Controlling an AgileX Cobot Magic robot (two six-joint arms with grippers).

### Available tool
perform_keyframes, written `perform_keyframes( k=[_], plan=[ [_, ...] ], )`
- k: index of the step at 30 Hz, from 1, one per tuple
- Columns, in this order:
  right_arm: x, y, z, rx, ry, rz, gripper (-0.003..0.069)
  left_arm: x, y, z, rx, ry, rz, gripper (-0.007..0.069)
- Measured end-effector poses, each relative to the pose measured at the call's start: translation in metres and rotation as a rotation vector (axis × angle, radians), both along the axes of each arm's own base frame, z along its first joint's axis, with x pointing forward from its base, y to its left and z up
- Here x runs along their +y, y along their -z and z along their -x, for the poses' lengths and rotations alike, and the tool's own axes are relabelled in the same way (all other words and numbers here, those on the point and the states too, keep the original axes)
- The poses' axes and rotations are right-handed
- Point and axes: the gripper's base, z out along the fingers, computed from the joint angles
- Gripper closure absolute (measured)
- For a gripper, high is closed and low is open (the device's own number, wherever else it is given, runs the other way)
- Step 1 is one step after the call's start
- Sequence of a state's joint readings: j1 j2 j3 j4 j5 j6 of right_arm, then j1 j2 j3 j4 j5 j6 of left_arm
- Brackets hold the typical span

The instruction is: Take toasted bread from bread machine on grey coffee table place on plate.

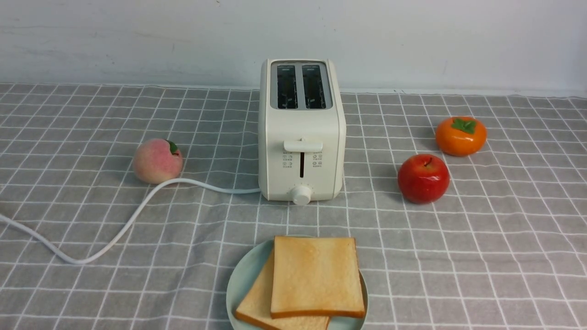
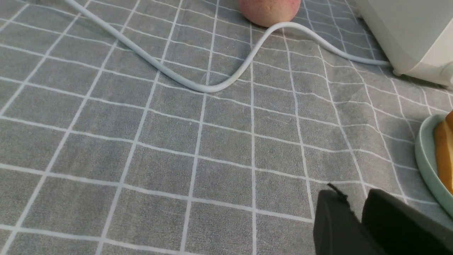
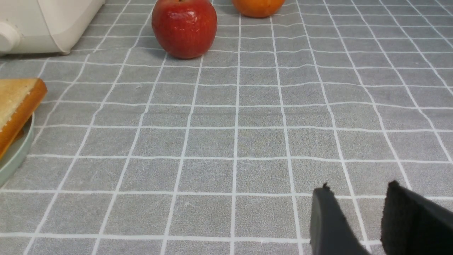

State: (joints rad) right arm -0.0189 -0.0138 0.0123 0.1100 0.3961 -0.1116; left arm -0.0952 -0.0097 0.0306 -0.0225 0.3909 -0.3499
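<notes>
Two slices of toasted bread point(image 1: 316, 275) lie stacked on the mint-green plate point(image 1: 238, 279) at the near middle of the grey coffee table point(image 1: 481, 256). The top slice lies offset over the lower one. Behind them stands the cream bread machine point(image 1: 300, 137), both slots dark and empty. Neither gripper shows in the front view. My left gripper point(image 2: 354, 194) hovers low over bare cloth beside the plate point(image 2: 426, 159), its jaws a little apart and empty. My right gripper point(image 3: 358, 187) is open over cloth on the plate's point(image 3: 16, 152) other side, holding nothing.
A peach point(image 1: 157, 161) sits left of the toaster, with the white cord point(image 1: 114, 236) curling past it toward the near left. A red apple point(image 1: 423, 178) and an orange persimmon point(image 1: 460, 135) stand to the right. A white wall closes the back.
</notes>
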Motion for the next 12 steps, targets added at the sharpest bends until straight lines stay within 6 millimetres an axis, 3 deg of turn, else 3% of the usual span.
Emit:
perform_keyframes(
  k=[12],
  plan=[
    [0.0,0.0,0.0,0.0,0.0,0.0,0.042,0.0,0.0,0.0,0.0,0.0,0.0,0.0498]
  ],
)
